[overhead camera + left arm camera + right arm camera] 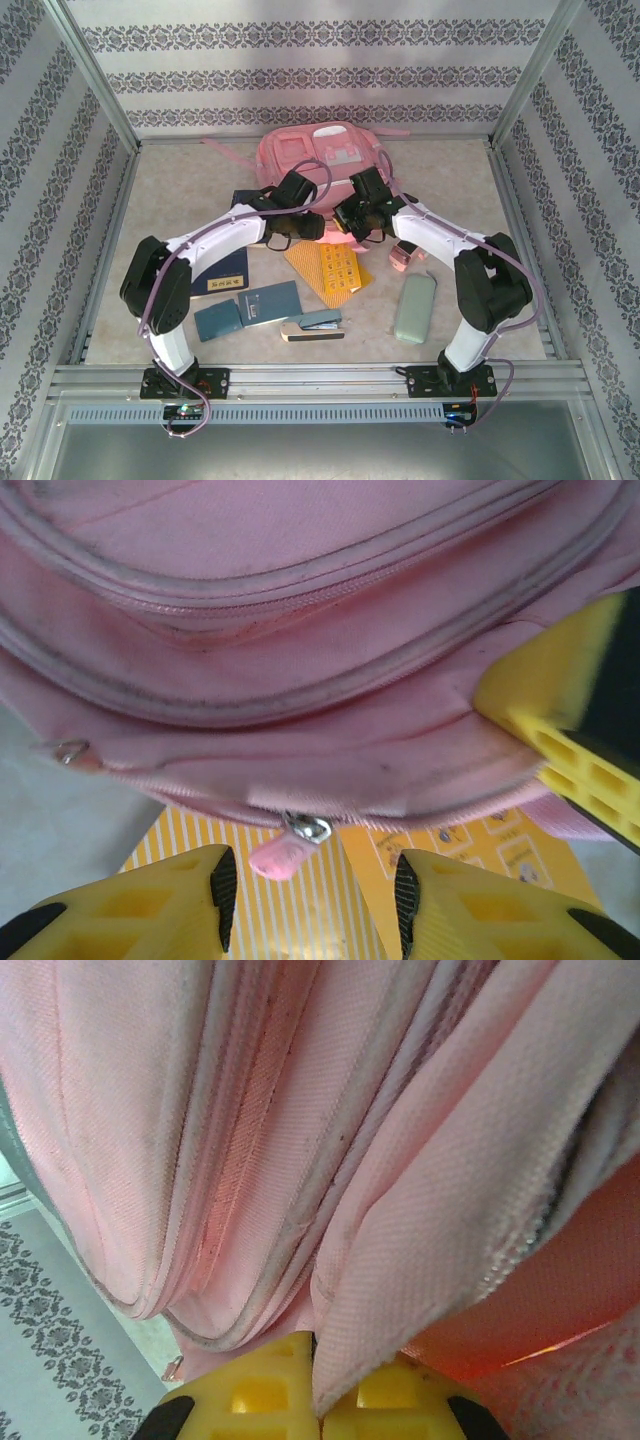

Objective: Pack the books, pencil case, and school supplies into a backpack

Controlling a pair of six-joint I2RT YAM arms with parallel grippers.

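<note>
Pinching the backpack (250,1160) cloth, the right gripper (315,1358) likely steadies it; the left gripper (310,890) waits partly open, the zipper pull (280,857) between its fingers.

The tabletop (470,190) is pale and speckled. A big pink backpack (310,155) lies at the far side. Nearer lie a navy book (222,270), a yellow book (330,270), a teal book (275,300) beside a second teal book (218,320), a blue stapler (316,325) and a pale green pencil case (414,308).
</note>
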